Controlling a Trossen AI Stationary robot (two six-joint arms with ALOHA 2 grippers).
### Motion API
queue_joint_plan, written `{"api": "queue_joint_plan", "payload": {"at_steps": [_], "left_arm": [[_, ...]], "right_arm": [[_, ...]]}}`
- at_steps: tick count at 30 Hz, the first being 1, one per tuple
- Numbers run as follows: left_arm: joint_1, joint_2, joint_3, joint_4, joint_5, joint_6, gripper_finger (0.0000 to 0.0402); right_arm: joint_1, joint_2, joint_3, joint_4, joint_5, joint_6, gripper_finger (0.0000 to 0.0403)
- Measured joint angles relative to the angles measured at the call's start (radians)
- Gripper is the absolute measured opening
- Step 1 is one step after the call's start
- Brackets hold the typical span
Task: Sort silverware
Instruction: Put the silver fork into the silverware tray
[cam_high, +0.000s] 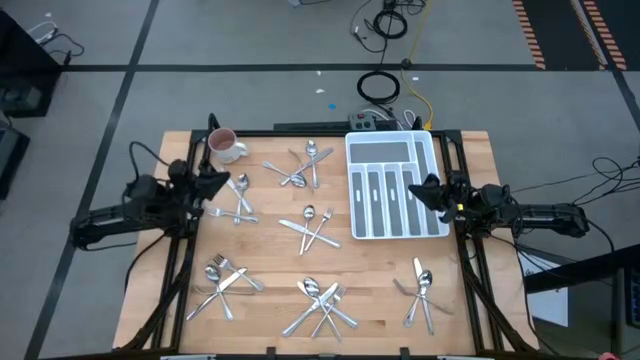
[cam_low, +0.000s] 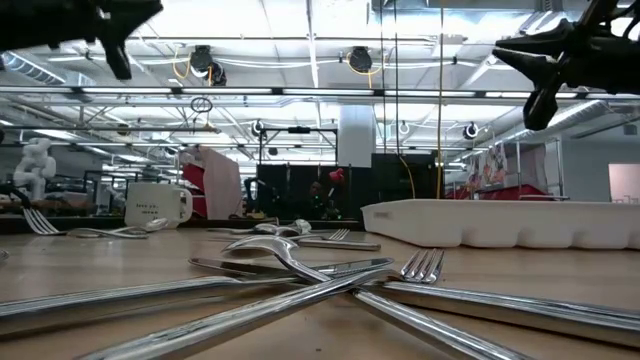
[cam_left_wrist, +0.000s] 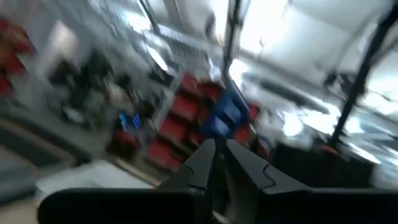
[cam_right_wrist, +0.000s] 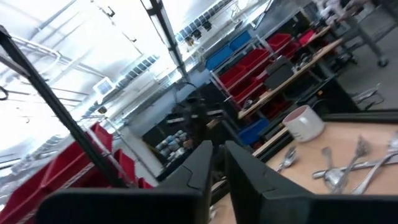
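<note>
A: Silverware (cam_high: 311, 228)?
B: Scattered in piles left of and below the tray (cam_high: 362, 150).
A: Left gripper (cam_high: 218, 183)?
B: Far left of tray, by the mug (cam_high: 224, 145), clenched, empty.
A: Right gripper (cam_high: 428, 189)?
B: Over tray's right edge, clenched, empty.

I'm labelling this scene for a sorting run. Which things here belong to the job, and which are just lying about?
Belongs to the job:
- silverware, heaped in small piles across the table
- white divided tray
- left pincer and right pincer, both raised and holding nothing

Just lying about:
- white mug
- power strip and cables beyond the table
</note>
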Motion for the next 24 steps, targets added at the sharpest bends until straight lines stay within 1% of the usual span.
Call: {"api": "queue_joint_plan", "payload": {"at_steps": [3,7,10,13,16,19,21,24], "left_arm": [[-0.033,0.119,0.179,-0.153,0.046,0.001,0.0043],[-0.084,0.320,0.430,-0.372,0.095,0.047,0.0043],[-0.128,0.472,0.611,-0.618,0.140,0.060,0.0043],[-0.180,0.613,0.755,-0.867,0.193,0.055,0.0043],[-0.241,0.723,0.831,-0.997,0.263,0.051,0.0045],[-0.310,0.796,0.848,-0.993,0.295,0.014,0.0057],[-0.346,0.837,0.848,-1.004,0.260,0.027,0.0065],[-0.380,0.898,0.848,-1.019,0.155,0.063,0.0070]], "right_arm": [[0.000,0.000,0.000,-0.003,0.025,-0.030,0.0076],[0.000,0.000,0.000,-0.006,0.030,-0.052,0.0121],[0.000,0.000,0.000,-0.008,0.027,-0.060,0.0149],[0.000,0.000,0.000,-0.008,0.026,-0.064,0.0169],[0.000,0.000,0.000,-0.021,0.025,-0.076,0.0181],[0.000,0.000,0.000,-0.051,0.024,-0.082,0.0184],[0.000,0.000,0.000,-0.074,0.024,-0.081,0.0184],[0.000,0.000,0.000,-0.096,0.023,-0.081,0.0185]]}}
